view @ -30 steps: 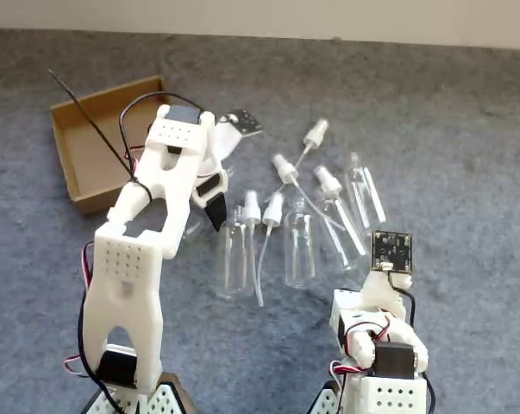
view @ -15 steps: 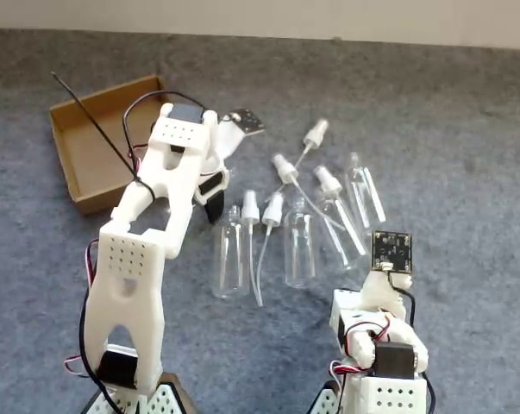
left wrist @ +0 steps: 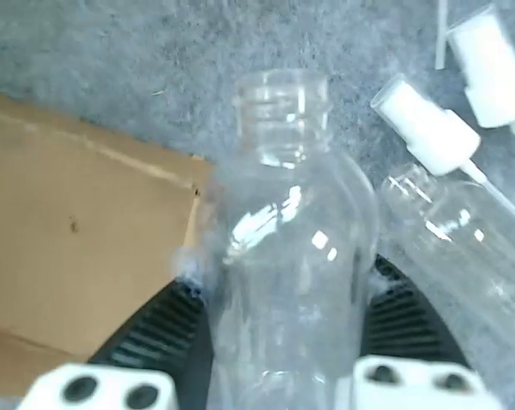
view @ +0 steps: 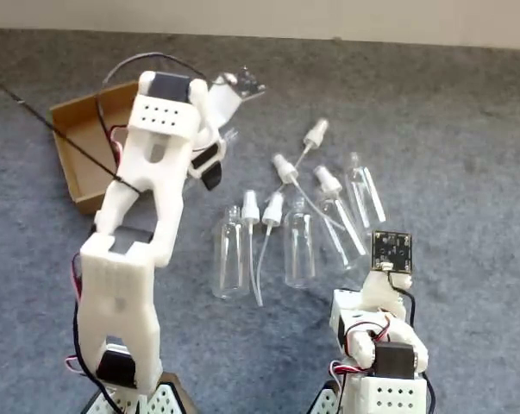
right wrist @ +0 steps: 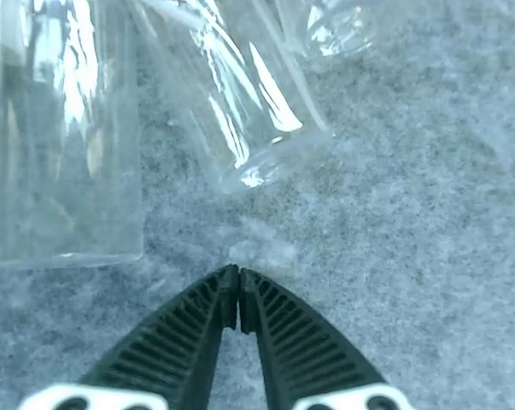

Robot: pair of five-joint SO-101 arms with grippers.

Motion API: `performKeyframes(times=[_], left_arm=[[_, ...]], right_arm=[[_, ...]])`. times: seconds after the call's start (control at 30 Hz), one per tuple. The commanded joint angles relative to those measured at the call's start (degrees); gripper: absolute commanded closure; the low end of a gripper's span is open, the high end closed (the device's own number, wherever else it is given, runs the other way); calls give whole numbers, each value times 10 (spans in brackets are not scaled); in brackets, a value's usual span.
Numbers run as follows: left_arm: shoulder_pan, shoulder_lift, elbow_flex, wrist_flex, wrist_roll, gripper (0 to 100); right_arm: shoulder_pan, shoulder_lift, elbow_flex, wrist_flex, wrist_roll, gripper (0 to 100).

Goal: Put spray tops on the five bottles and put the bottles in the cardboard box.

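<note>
Status: left gripper (left wrist: pixel 283 329) is clamping a clear bottle (left wrist: pixel 283 213) round its body, with black fingers (left wrist: pixel 159 329) pressing in from both sides. I'm seeing the bottle's threaded neck uncapped and pointing away from the wrist camera.

From the high view, the left arm (view: pixel 147 190) is stretching out to the far left. Its gripper is hanging just beside the right wall of the cardboard box (view: pixel 74 155). The held bottle is sitting over the grey carpet (view: pixel 466 129) next to that wall. I can't tell whether it's touching the cardboard.

Right gripper (right wrist: pixel 239 295) is sitting closed with fingertips meeting and nothing between them. It's hovering low over the carpet, just short of the bases of two lying bottles (right wrist: pixel 65 137).

The right arm (view: pixel 380 341) is staying folded at the near edge, right of centre.

Four more bottles (view: pixel 230 254) are lying on the carpet in the middle, between the arms and the far side. Five loose spray tops (view: pixel 285 168) are lying around their necks, dip tubes trailing across the bottles.
</note>
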Motion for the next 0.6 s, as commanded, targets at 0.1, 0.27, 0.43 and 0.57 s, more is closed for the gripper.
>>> performKeyframes(times=[0.1,0.27,0.43,0.57], left_arm=[[32,-242,146,6,-3,941],[66,-374,250,5,-3,941],[69,-495,319,5,-3,941],[69,-584,385,5,-3,941]], right_arm=[[7,-5,97,2,-5,993],[7,-5,97,2,-5,993],[7,-5,97,2,-5,993],[3,-5,97,2,-7,993]])
